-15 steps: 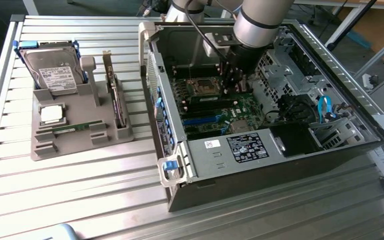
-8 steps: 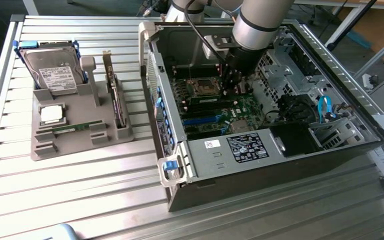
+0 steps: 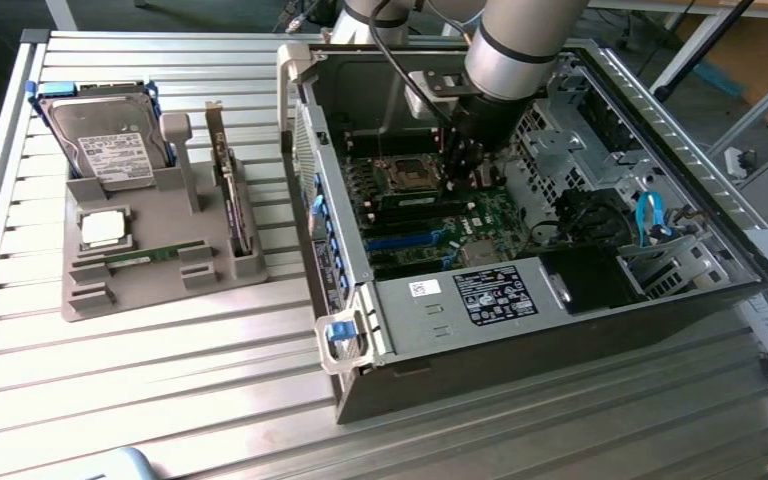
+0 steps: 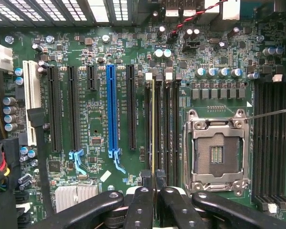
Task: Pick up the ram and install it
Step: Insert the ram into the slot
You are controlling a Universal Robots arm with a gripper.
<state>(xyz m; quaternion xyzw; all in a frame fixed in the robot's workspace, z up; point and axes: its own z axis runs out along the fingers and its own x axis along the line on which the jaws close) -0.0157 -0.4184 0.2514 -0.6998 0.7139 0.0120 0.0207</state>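
The ram (image 4: 153,124) shows edge-on as a thin pale-green line, pinched at its near end by the pincer (image 4: 153,179) and lined up along one memory slot (image 4: 148,125) of the motherboard (image 4: 95,95). I cannot tell whether its lower edge has entered the slot or hangs just above it.

In the exterior view the pincer (image 3: 460,183) stands inside the open case (image 3: 518,330), at about three o'clock of the processor socket (image 3: 404,176).

The likeliest trouble is a skewed seat. Held by one end only, the stick could tip under downward pressure, so one end catches while the other rides high. A notch off its key, or latches not swung back, would jam it and flex the board. The socket just beside looks open, so a slip could scrape it.

At nine o'clock of the case, a grey tray (image 3: 157,290) on the surface (image 3: 157,400) carries a second stick (image 3: 137,258).
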